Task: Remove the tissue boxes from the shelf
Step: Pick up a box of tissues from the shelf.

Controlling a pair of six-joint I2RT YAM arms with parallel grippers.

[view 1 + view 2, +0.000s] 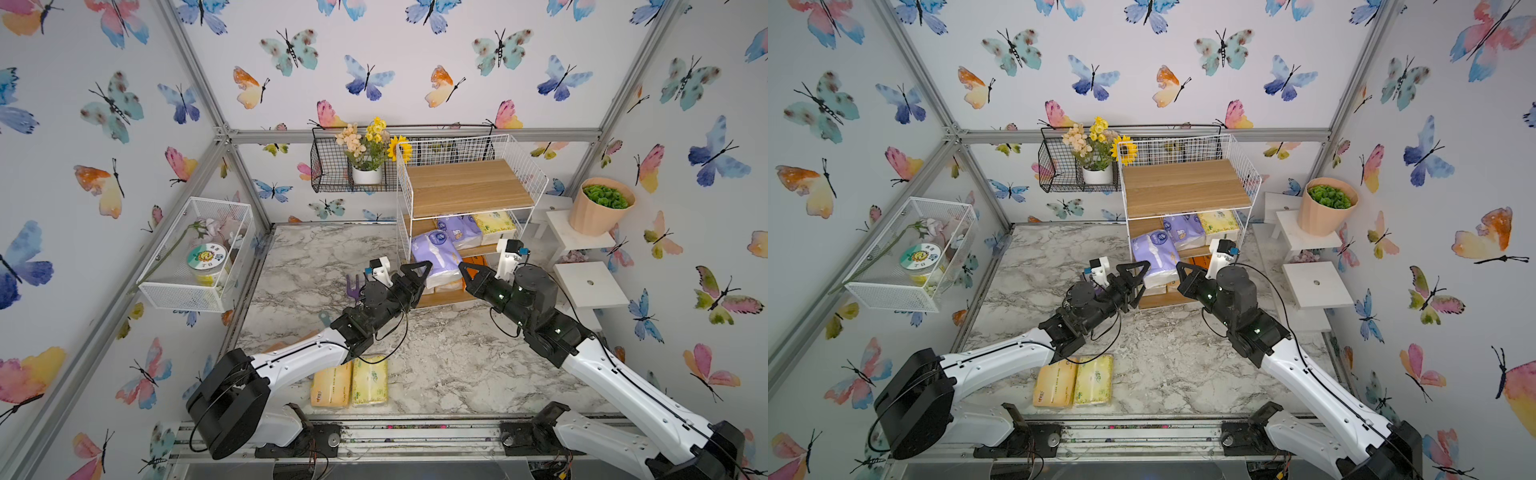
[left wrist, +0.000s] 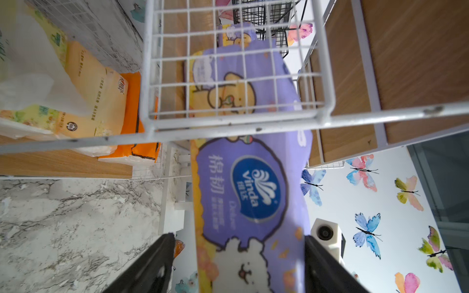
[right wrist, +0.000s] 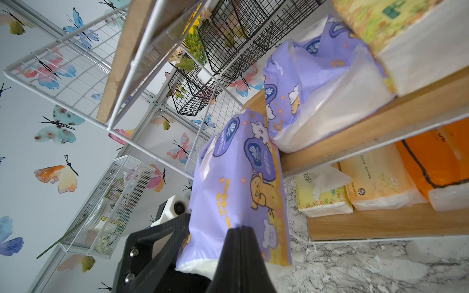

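Straddling the purple pack (image 2: 253,182), the left gripper (image 2: 239,236) has its black fingers apart, a gap on one side, and the left wrist view shows it. Soft and glossy, the pack tilts off the front edge of the shelf (image 1: 471,187), middle wooden board. Arm stretched forward, the right gripper (image 3: 239,229) is pressed together against the pack's edge.

Two tissue packs (image 1: 368,380) lie on the table (image 1: 457,365) before the shelf (image 1: 469,187).
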